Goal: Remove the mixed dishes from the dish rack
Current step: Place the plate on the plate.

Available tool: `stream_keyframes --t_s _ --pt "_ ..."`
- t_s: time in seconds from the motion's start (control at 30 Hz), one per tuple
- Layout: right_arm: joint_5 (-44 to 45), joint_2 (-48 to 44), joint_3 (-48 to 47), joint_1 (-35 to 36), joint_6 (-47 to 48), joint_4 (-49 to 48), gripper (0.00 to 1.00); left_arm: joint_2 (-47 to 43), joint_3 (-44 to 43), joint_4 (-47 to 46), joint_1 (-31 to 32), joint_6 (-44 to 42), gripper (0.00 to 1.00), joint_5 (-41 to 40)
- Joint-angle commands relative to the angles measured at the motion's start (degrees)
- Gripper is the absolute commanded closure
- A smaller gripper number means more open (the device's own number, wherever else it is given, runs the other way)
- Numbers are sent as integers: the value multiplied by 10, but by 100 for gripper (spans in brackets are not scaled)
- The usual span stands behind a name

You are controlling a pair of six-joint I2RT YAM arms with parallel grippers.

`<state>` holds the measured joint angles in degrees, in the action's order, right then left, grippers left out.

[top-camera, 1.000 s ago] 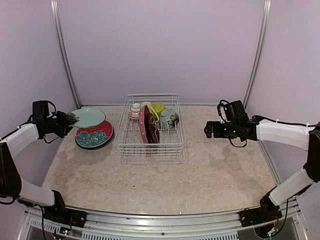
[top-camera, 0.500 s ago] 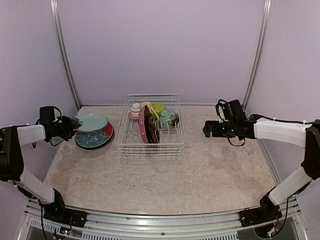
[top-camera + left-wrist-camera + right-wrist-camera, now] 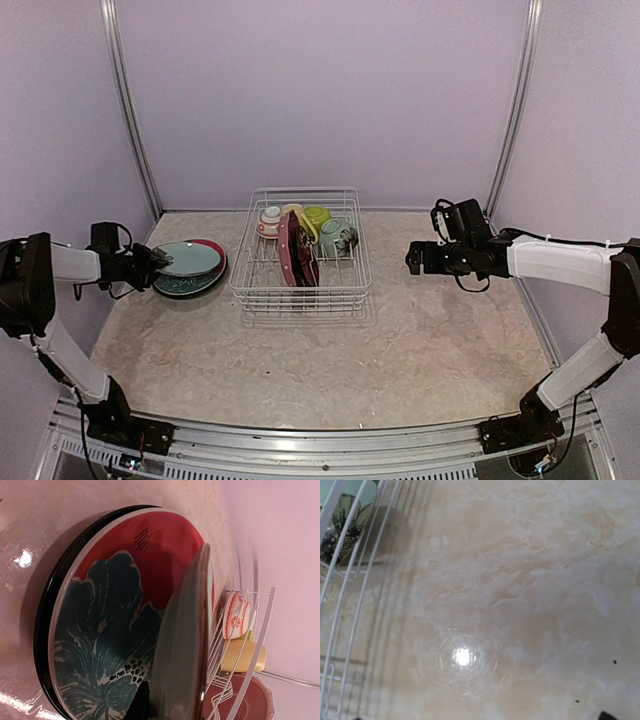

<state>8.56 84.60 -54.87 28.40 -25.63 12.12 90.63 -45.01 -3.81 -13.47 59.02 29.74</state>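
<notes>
Progress shows at the left edge of the table [image 3: 400, 340]. The left gripper [image 3: 153, 264], which a second ago held the pale teal plate [image 3: 190, 257] up above the stack, has brought it down almost flat over the teal-and-red patterned plate [image 3: 100, 610]. Its fingers stay clamped on the plate's near rim, and the wrist view shows the plate at a slight slant to the one beneath, so I'd judge letting go comes next. The right gripper [image 3: 415, 260] has hardly shifted and hangs just off the right side of the dish rack [image 3: 300, 297], fingers spread wide on nothing. The rack, toward the table's back edge, holds a dark red plate [image 3: 297, 250], lime green bowl [image 3: 316, 216], pale green bowl [image 3: 338, 237], pinkish cup [image 3: 270, 220] and pale yellow mug [image 3: 242, 657], so most of the unloading remains.
</notes>
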Motion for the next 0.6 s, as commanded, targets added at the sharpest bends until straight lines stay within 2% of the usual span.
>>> stream_keyframes --t_s 0.0,0.27,0.57 --pt "-3 6 -13 9 -4 4 0 12 -16 -69 -3 -13 100 31" --pt "-4 2 -15 10 -6 6 0 47 -19 -85 -2 -8 97 35" --pt "-6 3 -10 12 -9 2 0 24 -33 -6 16 -41 75 -17"
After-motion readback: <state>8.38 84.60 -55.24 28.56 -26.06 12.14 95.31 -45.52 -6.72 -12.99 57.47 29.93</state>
